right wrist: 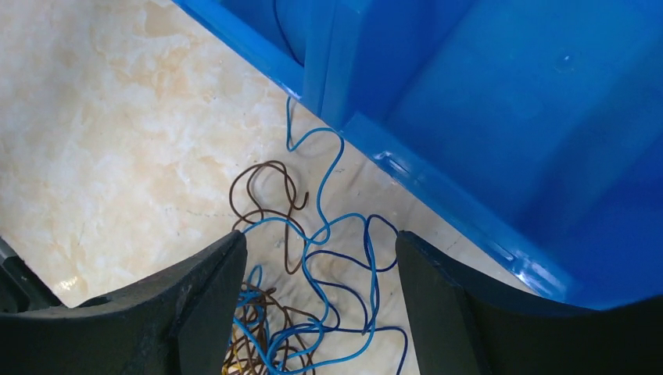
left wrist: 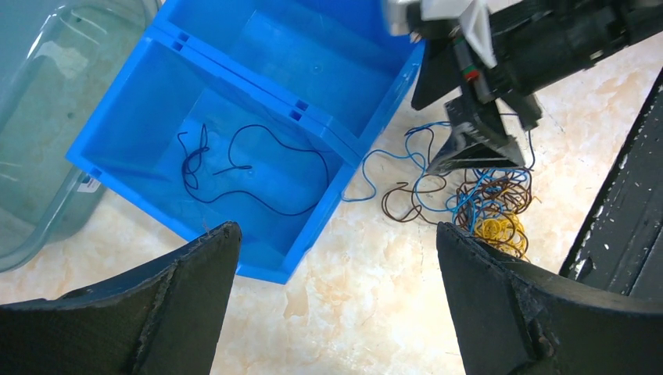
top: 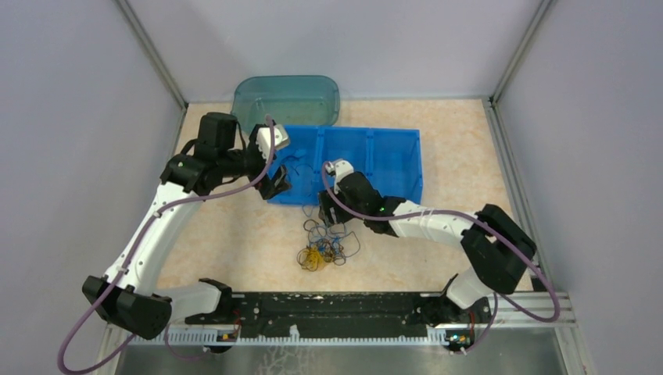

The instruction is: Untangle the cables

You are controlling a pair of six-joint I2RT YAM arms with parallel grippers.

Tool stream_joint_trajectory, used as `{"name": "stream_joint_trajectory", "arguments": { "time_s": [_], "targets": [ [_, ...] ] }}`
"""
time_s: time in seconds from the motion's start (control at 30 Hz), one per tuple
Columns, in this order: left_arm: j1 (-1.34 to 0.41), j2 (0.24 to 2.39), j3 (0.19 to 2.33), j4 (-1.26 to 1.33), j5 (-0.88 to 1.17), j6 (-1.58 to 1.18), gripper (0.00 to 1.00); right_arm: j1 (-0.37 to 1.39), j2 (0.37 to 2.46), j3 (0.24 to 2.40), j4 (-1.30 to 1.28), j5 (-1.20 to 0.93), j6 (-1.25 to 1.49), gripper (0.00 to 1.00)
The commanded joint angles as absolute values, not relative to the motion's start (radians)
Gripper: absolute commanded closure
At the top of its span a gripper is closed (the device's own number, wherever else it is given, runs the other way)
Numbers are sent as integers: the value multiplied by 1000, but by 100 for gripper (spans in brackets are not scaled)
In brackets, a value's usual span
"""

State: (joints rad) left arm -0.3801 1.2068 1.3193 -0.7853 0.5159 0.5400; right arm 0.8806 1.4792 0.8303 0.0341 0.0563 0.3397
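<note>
Two containers stand toward the far side of the marble-patterned table: a hard blue plastic bin split by ribs into compartments, and behind it a translucent teal tub with rounded corners. One thin dark wire lies by itself in loose curves on the floor of the bin's end compartment. The rest of the cables sit in a single clump on the table just in front of the bin, between it and the arm bases. Slack blue and brown strands spread toward the bin wall, with a tight yellow coil on the near side; they cross too much to count. The left gripper hangs over the bin's near corner, its two matt black fingers spread wide with nothing between them. The right gripper is low over the clump's far edge, jaws also wide; blue strands run across the gap, but whether a finger touches them cannot be told. The left arm hides the bin's left end in the top view
</note>
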Motion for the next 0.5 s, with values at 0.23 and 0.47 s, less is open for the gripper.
{"name": "stream_joint_trajectory", "arguments": {
  "time_s": [0.23,0.47],
  "targets": [
    [-384,1178,1336,-795,551,511,0,877,1644,965,87,-12,274,49],
    [-385,1172,1348,-794,557,500,0,898,1723,972,115,-14,286,67]
  ]
}}
